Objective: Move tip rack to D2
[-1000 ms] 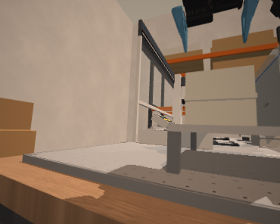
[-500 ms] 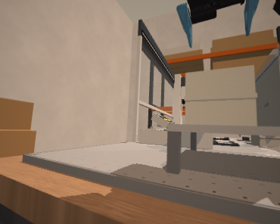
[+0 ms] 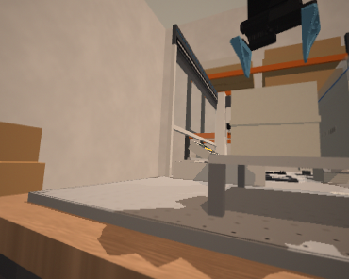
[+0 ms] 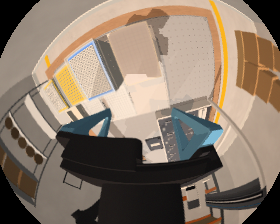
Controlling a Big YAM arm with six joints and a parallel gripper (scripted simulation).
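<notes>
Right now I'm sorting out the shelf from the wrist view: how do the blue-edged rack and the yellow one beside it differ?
The blue-edged rack looks larger and shows a pale grey dotted top; the yellow rack looks smaller and shows a yellow top. The blue-edged one lies nearer the picture's middle, the yellow one toward the left rim. Both lie flat, side by side, untouched by the open gripper.

The exterior view sits low at the wooden bench edge, looking across the grey perforated deck plate toward the raised grey shelf. The wrist view looks straight down from high above; both share the black gripper with blue fingers.
</notes>
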